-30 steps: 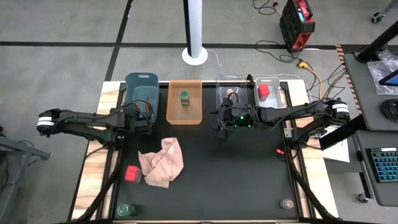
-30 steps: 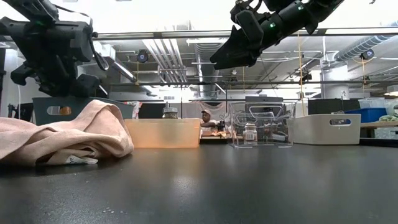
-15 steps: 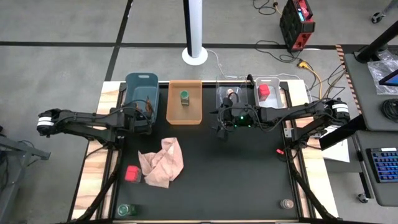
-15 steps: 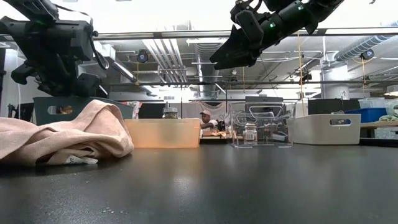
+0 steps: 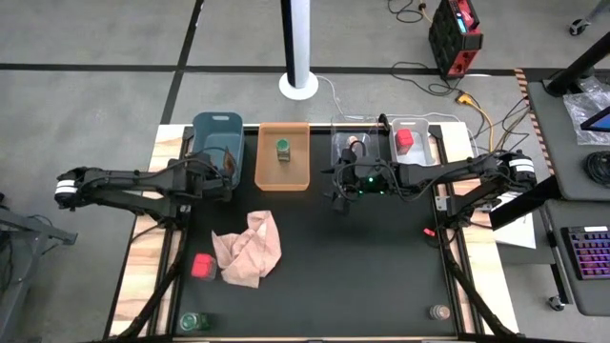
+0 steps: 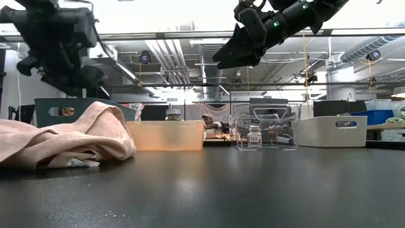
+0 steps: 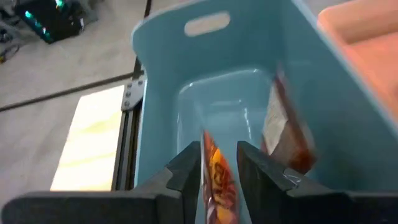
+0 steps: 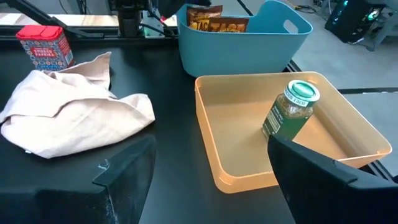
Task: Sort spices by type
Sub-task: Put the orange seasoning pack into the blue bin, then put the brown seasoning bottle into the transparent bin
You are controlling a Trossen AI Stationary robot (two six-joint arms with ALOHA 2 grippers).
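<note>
You are dropping an orange-brown foil packet point(image 7: 216, 180) into the blue bin point(image 5: 215, 133) at eleven o'clock; the left gripper point(image 7: 217, 169) is parting around it. Next, fetch the red box point(image 5: 203, 266). The right gripper point(image 5: 335, 197) is hovering open, empty.

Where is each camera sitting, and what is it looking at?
High: above, looking straight down on the black table; both arms show.
Low: at tabletop height, looking across; arms reach in from above.
Left wrist: over the blue plastic bin; left gripper around an orange-brown foil packet.
Right wrist: facing the orange plastic bin; open right gripper.
Shared: green-capped jar, both high and right wrist.
</note>
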